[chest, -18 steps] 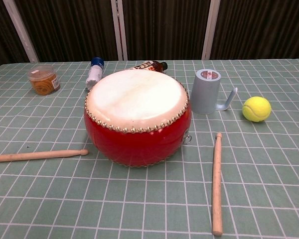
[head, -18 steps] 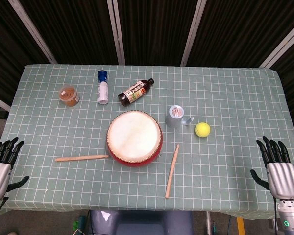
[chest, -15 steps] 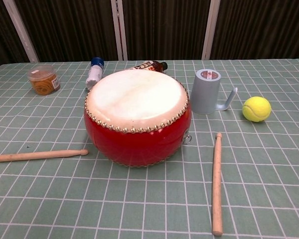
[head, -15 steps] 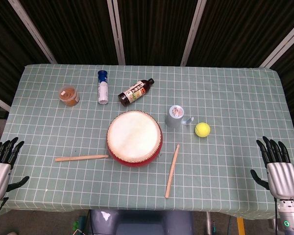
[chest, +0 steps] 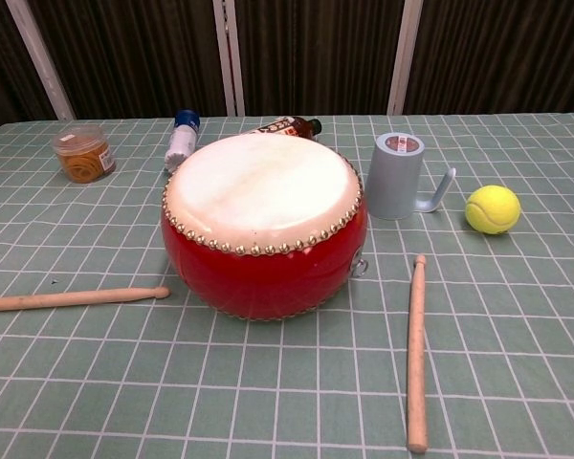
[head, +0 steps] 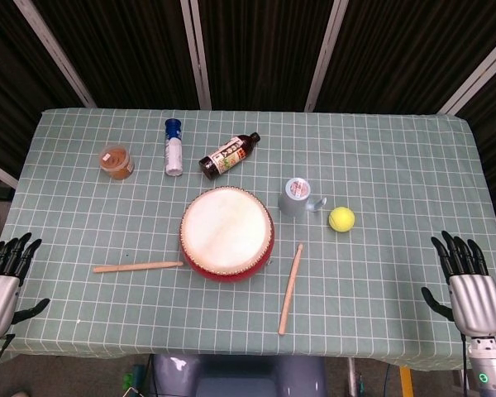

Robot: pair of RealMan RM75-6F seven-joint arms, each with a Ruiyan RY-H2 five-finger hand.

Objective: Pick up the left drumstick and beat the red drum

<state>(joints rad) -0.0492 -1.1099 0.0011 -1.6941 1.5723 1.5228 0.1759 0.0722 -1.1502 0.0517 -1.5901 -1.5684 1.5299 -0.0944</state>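
The red drum (head: 226, 233) (chest: 264, 228) with a pale skin stands in the middle of the checked green cloth. The left drumstick (head: 137, 266) (chest: 72, 298) lies flat to its left, tip toward the drum. A second drumstick (head: 291, 288) (chest: 417, 349) lies to the drum's right. My left hand (head: 2, 281) hangs off the table's near left corner, fingers apart, holding nothing, well left of the left drumstick. My right hand (head: 469, 289) is at the near right corner, also spread and empty. Neither hand shows in the chest view.
Behind the drum lie a brown bottle (head: 229, 154) and a white tube with a blue cap (head: 174, 146); an orange-filled jar (head: 116, 160) stands far left. A grey mug (head: 297, 198) and a yellow tennis ball (head: 341, 218) sit right of the drum.
Both hands have stayed where they were. Nothing on the table has moved.
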